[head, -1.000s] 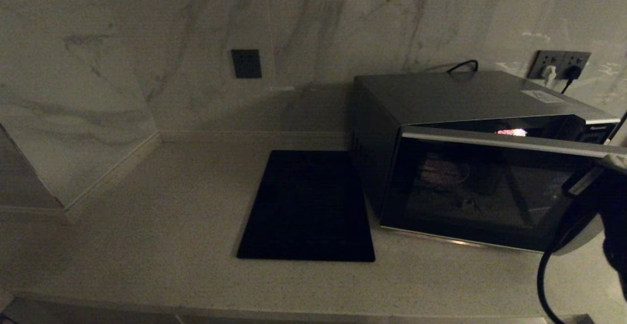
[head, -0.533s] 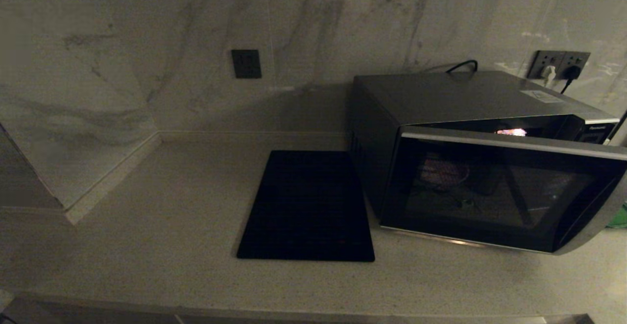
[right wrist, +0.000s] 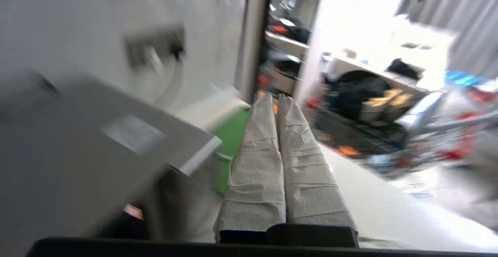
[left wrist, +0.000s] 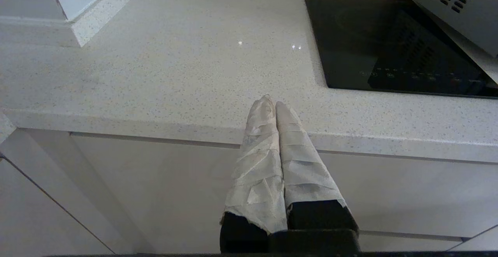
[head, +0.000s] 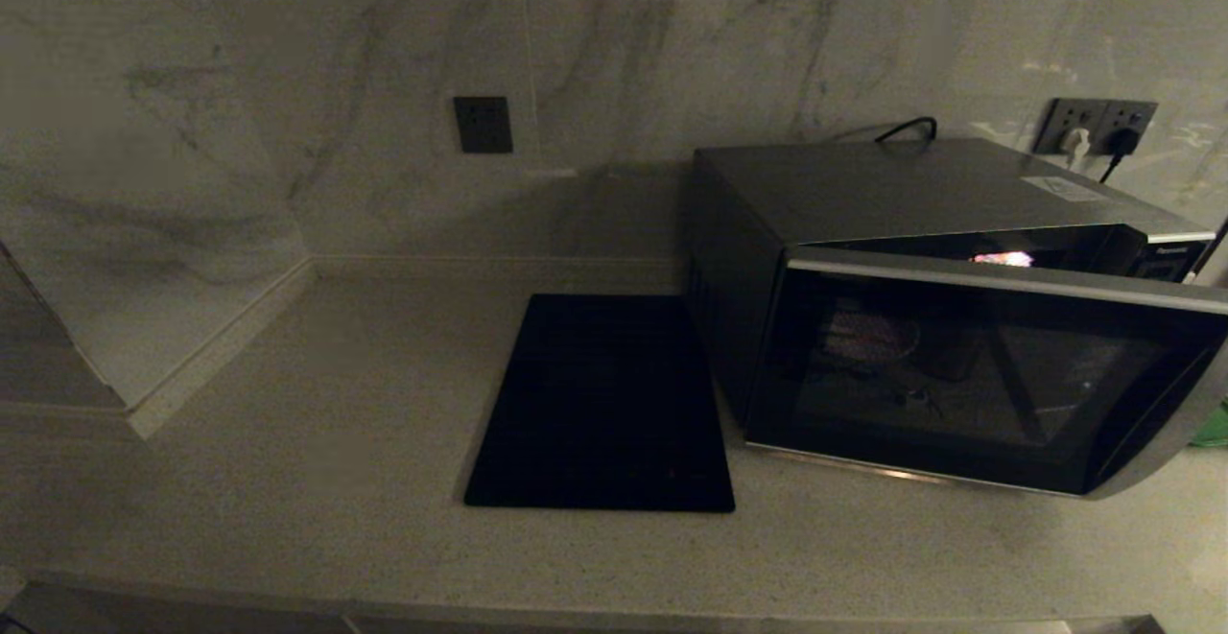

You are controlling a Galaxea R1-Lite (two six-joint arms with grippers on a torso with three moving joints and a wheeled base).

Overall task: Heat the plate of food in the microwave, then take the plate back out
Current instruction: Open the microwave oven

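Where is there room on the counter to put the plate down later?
Most room is the bare counter between the corner wall and the black mat, plus the front strip before the mat. It is tight on the right, where the microwave, its door ajar, fills the counter. Both grippers hang clear.

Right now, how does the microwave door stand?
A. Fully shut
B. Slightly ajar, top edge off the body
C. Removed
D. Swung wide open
B: in the head view the microwave door stands slightly away from the body, with a gap and a small glow showing behind its top edge.
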